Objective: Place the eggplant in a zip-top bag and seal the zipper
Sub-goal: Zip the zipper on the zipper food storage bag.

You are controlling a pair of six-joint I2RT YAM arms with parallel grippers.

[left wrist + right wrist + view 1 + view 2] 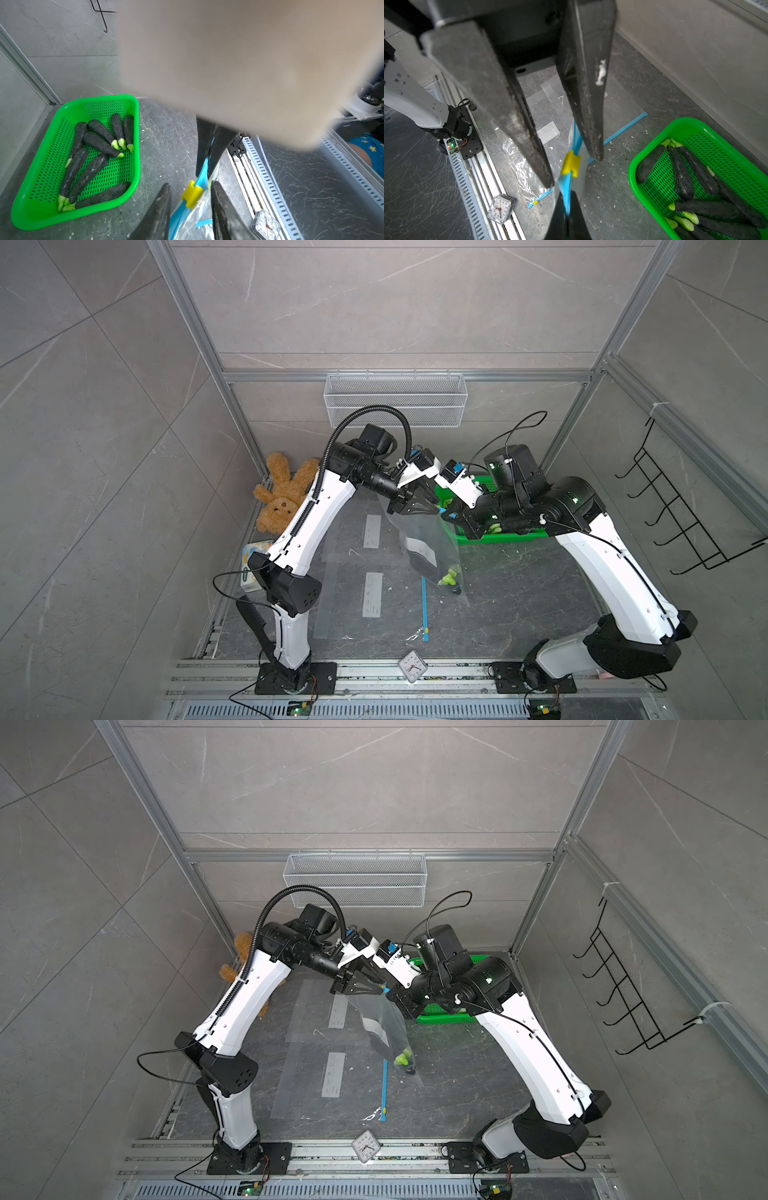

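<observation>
Left gripper (190, 184) stands partly open, its two fingers straddling the yellow slider (192, 196) with a gap on each side and nothing clamped. Right gripper (568, 197) is closed tight on the blue zipper strip (203, 176), just beyond the slider. From that strip the zip-top bag (432, 539) hangs slanting over the table (519, 593). The eggplant (440, 572) is inside it, sunk to the low corner. Its long axis runs along the bag's length, with the green stem end pointing down. Behind the right arm, the green basket (99, 97) holds more eggplants.
</observation>
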